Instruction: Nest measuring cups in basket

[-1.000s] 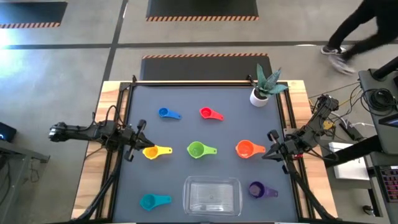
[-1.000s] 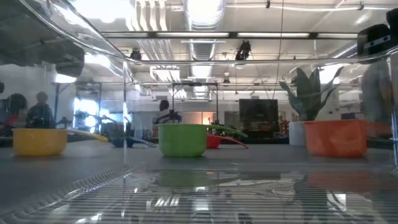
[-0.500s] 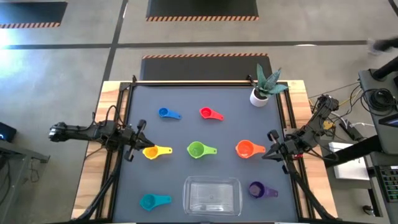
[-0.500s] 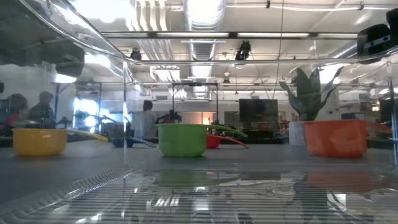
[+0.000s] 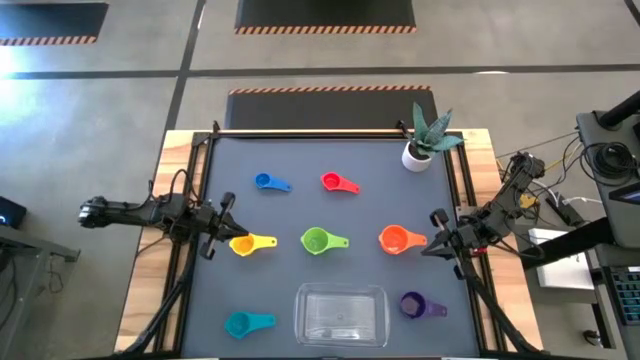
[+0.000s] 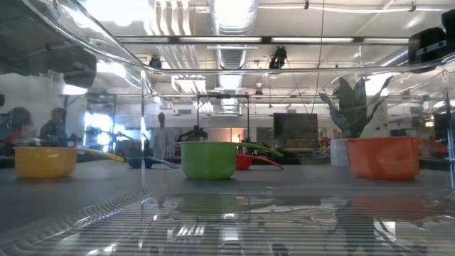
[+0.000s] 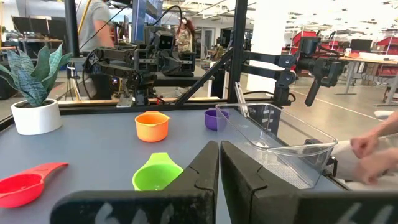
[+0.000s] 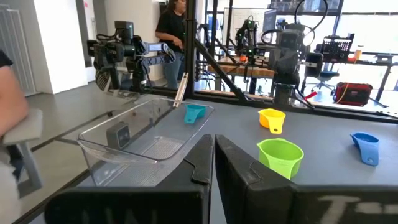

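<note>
Dark grey worktop (image 5: 300, 215) in an open workshop, striped floor markings beyond its far edge; a white plant pot (image 5: 416, 155) sits at about 1 o'clock from centre. Basket (image 5: 342, 315): clear tub, empty, at 6 o'clock near the front edge. Cups, none nested yet: blue cup (image 5: 265, 181) at 11 o'clock, red cup (image 5: 333, 181) at 12, green cup (image 5: 317, 240) at centre, yellow cup (image 5: 242, 244) at 9, orange cup (image 5: 394, 239) at 3, teal cup (image 5: 240, 324) at 7, purple cup (image 5: 412, 304) at 5. Left claw (image 5: 226, 233): shut, empty, just beside the yellow cup. Right claw (image 5: 437, 237): shut, empty, near the orange cup. My judgement: I must open a claw before descending, seat the largest cup in the basket first, grip by rim or handle, keep each cup upright, and work smaller in order.
</note>
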Motion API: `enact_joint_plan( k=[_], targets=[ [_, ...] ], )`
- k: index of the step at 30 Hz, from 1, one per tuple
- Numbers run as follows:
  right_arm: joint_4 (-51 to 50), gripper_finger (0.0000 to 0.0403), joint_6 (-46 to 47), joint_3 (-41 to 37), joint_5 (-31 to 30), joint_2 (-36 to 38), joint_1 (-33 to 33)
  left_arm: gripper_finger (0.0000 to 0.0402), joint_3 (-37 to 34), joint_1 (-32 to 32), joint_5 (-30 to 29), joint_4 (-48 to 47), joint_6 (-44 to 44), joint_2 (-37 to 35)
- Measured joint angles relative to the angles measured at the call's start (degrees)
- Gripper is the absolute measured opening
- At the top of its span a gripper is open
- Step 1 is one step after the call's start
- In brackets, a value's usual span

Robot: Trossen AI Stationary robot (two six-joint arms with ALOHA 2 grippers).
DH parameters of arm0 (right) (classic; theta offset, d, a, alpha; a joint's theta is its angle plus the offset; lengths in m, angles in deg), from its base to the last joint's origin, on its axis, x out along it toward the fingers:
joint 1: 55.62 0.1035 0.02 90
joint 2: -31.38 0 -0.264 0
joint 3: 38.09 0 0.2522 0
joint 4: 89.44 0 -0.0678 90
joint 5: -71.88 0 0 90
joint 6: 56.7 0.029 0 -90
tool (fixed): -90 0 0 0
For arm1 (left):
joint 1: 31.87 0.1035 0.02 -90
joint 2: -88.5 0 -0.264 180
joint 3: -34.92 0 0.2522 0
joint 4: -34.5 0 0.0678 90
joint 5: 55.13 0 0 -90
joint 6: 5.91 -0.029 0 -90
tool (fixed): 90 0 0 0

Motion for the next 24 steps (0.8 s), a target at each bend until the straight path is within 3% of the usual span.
enact_joint_plan(
  k=[18,24],
  targets=[
    [0.0,0.0009,-0.18,-0.01,0.0,0.0,-0.01,0.0,0.0,-0.01,0.0,0.02,0.0,0.0],
    [-0.01,0.0009,-13.59,-0.01,-0.04,0.0,-0.01,0.0,-0.02,0.0,0.0,0.02,0.0,0.02]
  ],
)
